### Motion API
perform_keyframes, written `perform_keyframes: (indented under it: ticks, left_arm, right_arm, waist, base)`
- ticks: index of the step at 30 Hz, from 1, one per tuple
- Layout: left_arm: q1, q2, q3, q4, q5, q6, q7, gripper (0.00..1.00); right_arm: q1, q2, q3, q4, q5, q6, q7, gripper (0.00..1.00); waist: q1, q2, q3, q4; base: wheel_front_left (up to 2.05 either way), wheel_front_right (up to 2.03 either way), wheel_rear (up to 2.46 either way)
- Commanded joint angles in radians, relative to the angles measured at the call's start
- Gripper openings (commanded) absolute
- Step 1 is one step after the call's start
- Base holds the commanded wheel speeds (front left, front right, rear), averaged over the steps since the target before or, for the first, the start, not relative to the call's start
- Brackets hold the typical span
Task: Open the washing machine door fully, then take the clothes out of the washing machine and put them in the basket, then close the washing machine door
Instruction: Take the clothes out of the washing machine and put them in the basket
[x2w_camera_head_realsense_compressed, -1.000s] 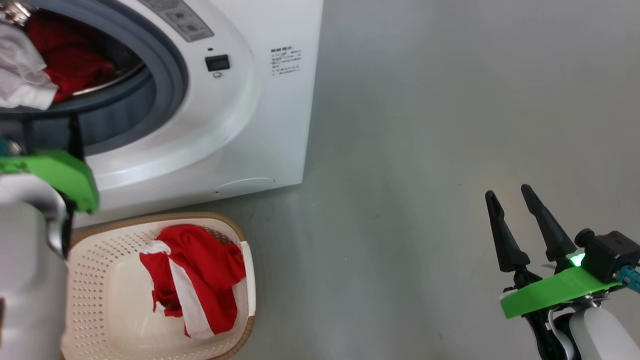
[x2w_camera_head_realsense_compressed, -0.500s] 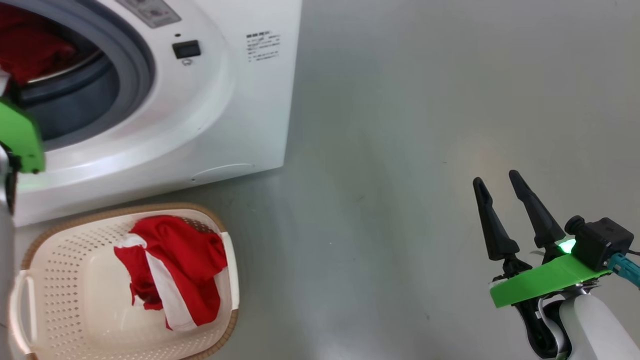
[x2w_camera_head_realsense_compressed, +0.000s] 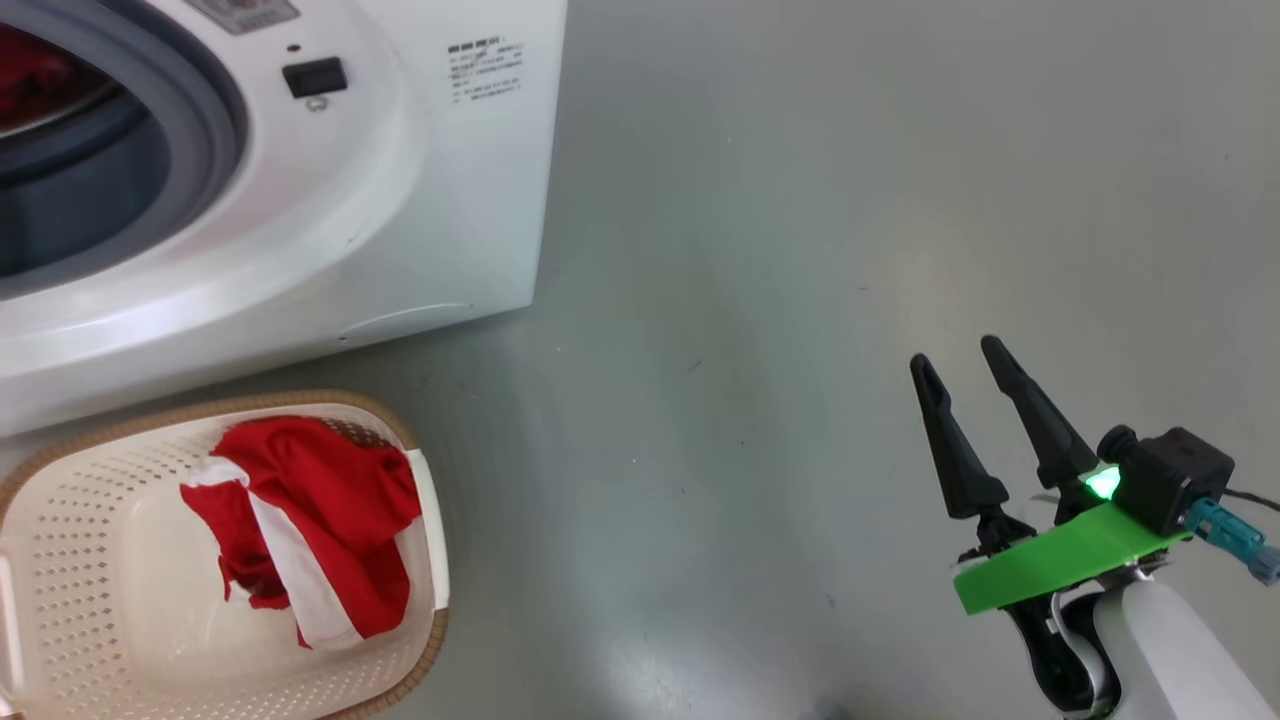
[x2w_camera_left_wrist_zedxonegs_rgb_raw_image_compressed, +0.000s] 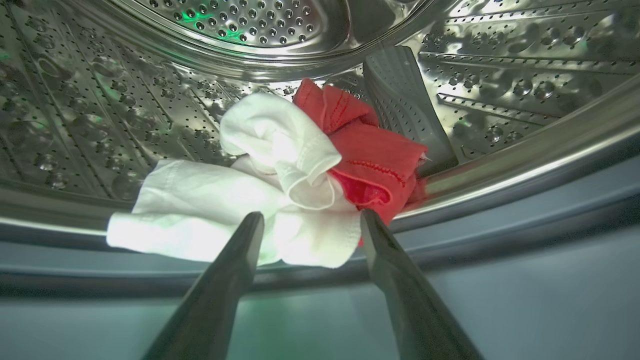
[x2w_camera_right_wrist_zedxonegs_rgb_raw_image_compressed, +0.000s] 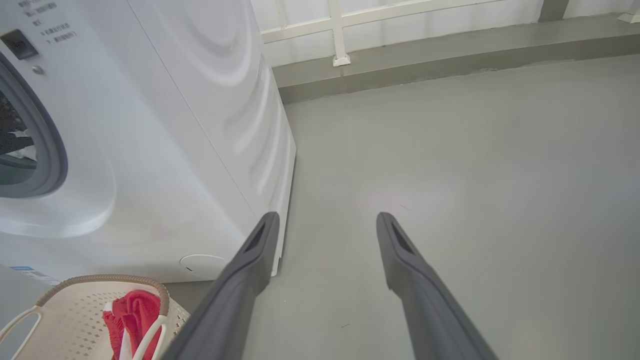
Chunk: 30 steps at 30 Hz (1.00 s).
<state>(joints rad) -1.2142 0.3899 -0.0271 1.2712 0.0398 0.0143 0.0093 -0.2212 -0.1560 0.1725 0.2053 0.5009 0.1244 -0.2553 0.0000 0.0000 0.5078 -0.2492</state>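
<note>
In the drum (x2w_camera_left_wrist_zedxonegs_rgb_raw_image_compressed: 75, 100) | left tool (x2w_camera_left_wrist_zedxonegs_rgb_raw_image_compressed: 311, 214) (fingers spread) pointing at clothes (x2w_camera_left_wrist_zedxonegs_rgb_raw_image_compressed: 280, 165)

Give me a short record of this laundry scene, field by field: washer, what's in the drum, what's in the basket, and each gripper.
washing machine: white front-loader, opening uncovered
drum: one white and red garment lying at its front lip
basket: on the floor in front of the washer, holding one red and white garment
left gripper: open, fingers pointing at the drum garment, not closed on it
right gripper: open, empty, above the floor to the washer's right
</note>
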Motion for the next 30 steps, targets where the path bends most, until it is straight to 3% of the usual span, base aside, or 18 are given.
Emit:
perform_keyframes:
  ticks: [1, 13, 14, 16, 19, 30]
  left_arm:
    - [-0.019, 0.061, 0.006, -0.015, 0.004, 0.011, 0.006, 1.0]
    - [-0.039, 0.086, -0.013, 0.005, -0.006, 0.017, 0.021, 1.0]
    - [-0.039, 0.087, -0.014, 0.006, -0.008, 0.018, 0.021, 0.96]
    - [-0.037, 0.09, -0.016, 0.008, -0.012, 0.019, 0.019, 0.47]
    - [-0.034, 0.093, -0.018, 0.01, -0.017, 0.019, 0.014, 0.0]
    - [-0.015, 0.066, -0.011, 0.013, -0.061, 0.007, -0.095, 0.0]
  right_arm:
    - [-0.017, -0.01, 0.019, -0.026, 0.007, 0.006, -0.006, 1.0]
    - [-0.032, -0.012, 0.035, -0.028, 0.015, 0.006, -0.006, 1.0]
    - [-0.033, -0.012, 0.035, -0.028, 0.015, 0.006, -0.006, 1.0]
    - [-0.034, -0.013, 0.035, -0.029, 0.015, 0.006, -0.006, 1.0]
    - [-0.035, -0.014, 0.035, -0.031, 0.013, 0.006, -0.006, 1.0]
    - [-0.038, -0.016, 0.028, -0.029, 0.007, 0.006, -0.006, 1.0]
  waist:
    - [0.0, 0.0, 0.015, -0.007]
    - [0.0, 0.0, 0.04, -0.025]
    - [0.0, 0.0, 0.04, -0.026]
    - [0.0, 0.0, 0.041, -0.028]
    - [0.0, 0.0, 0.042, -0.029]
    - [0.0, 0.0, 0.025, -0.011]
  base:
    - [0.0, 0.0, 0.0]
    - [0.0, 0.0, 0.0]
    - [0.0, 0.0, 0.0]
    - [0.0, 0.0, 0.0]
    - [0.0, 0.0, 0.0]
    - [0.0, 0.0, 0.0]
